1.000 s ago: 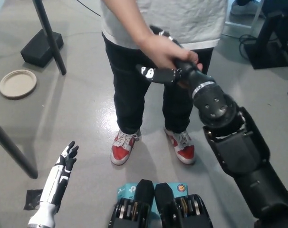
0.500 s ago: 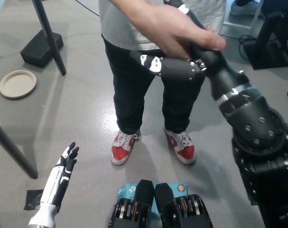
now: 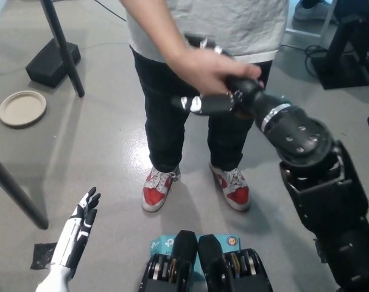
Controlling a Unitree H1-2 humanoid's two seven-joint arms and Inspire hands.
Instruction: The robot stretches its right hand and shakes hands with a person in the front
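Spanning grey floor, seemingly concrete.

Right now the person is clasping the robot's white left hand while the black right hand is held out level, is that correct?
Not quite: the hands are swapped. The head view shows the person's hand clasping the black right hand, while the white left hand is held out level, fingers apart.

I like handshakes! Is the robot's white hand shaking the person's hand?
No. The white left hand is held out level, holding nothing; the person's hand clasps the black right hand.
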